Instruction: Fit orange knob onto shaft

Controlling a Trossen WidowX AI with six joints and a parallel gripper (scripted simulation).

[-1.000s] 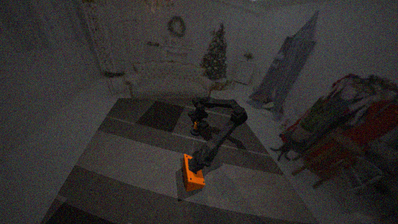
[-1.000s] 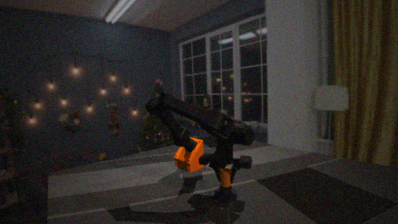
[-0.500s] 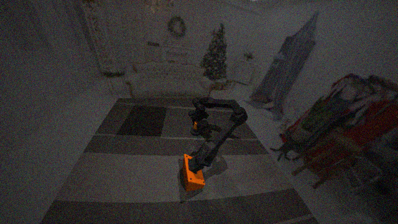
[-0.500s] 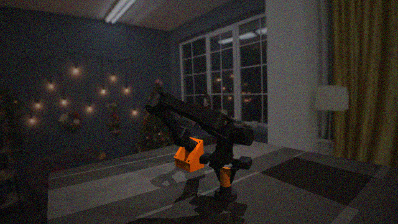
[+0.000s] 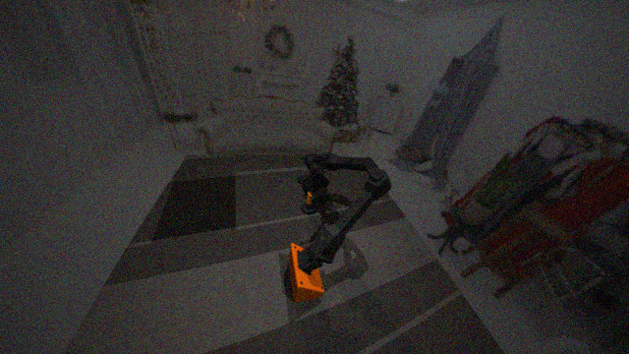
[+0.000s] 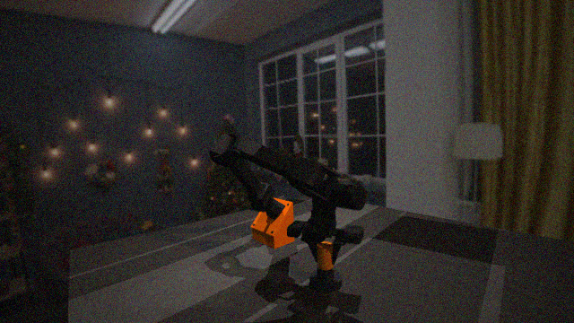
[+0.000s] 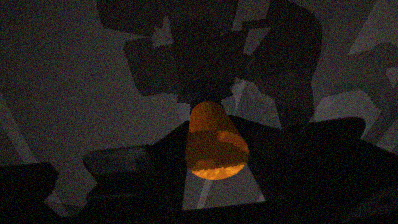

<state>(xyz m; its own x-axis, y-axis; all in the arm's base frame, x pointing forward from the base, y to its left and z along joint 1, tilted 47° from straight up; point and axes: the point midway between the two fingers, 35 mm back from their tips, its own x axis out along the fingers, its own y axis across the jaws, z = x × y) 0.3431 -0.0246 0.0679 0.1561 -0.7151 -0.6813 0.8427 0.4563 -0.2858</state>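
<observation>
The gripper (image 5: 311, 197) (image 6: 326, 257) (image 7: 208, 121) is closed on the orange knob (image 5: 310, 198) (image 6: 325, 257) (image 7: 216, 150), which stands upright between its fingers. The exterior view shows the knob's side best, directly above the dark round pedestal (image 5: 309, 208) (image 6: 325, 282); whether its lower edge is fully seated cannot be told in the gloom.

From the top, the knob is only a small orange strip, partly covered by the gripper, at the far side of the arm's orange base (image 5: 309, 295) (image 6: 274, 240). That view lays out the bent arm (image 5: 361, 208) (image 6: 287, 168), bowing to the right between base and gripper. In the exterior view, the base is left of the knob instead.

The wrist view alone looks along the knob, its near end lit brightly at the lower rim and its far end running into dark shapes. The silver shaft and the hole's flat side cannot be made out in any view.
</observation>
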